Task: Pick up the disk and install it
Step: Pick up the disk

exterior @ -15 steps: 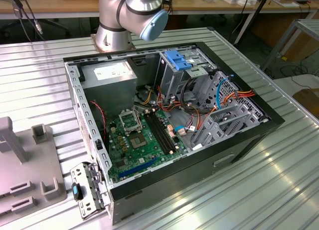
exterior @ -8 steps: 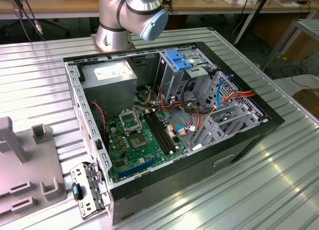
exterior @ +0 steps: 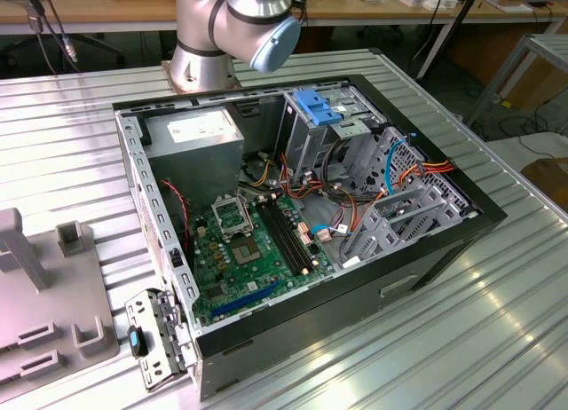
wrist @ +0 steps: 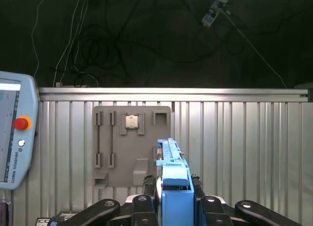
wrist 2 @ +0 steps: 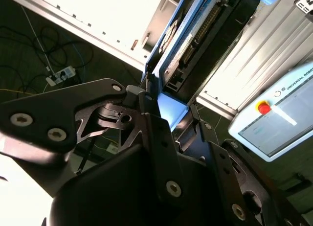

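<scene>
The disk (wrist: 169, 155), a dark drive in a bright blue carrier, stands on edge between my fingers in both wrist views. My gripper (wrist: 174, 186) is shut on its blue end, with one black finger (wrist: 148, 186) on each side. In the second wrist view the disk (wrist 2: 198, 33) stretches away from the gripper (wrist 2: 167, 107), showing its dark body and blue rail. It is held in the air above the ribbed metal table (wrist: 244, 147). The open computer case (exterior: 302, 215) lies on its side in the exterior view, with the drive cage (exterior: 342, 130) at its back.
A grey fixture plate (wrist: 132, 147) holding a small chip (wrist: 131, 121) lies on the table beyond the disk; it is also at the exterior view's left (exterior: 44, 312). A teach pendant (wrist: 14, 133) sits beside it. The arm's base (exterior: 231, 28) stands behind the case.
</scene>
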### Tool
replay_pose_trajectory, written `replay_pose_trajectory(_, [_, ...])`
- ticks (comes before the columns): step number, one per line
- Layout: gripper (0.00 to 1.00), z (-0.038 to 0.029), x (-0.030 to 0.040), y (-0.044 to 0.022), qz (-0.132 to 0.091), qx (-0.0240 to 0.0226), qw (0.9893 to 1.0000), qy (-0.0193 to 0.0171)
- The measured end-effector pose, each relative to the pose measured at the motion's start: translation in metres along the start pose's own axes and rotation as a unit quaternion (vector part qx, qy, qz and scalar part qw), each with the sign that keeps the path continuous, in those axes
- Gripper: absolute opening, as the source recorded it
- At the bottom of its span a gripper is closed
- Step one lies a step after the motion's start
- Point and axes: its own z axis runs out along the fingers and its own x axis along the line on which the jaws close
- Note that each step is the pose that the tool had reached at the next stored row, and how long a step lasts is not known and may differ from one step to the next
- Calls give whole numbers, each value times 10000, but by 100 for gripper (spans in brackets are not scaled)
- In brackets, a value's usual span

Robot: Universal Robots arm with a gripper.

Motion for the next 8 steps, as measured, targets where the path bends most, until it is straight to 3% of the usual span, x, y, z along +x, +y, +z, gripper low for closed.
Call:
replay_pose_trajectory(5, [37,-2,0,-91,0,-1,10000,1])
replay_pose_trajectory(8, [37,-3,0,-241,0,-1,10000,0])
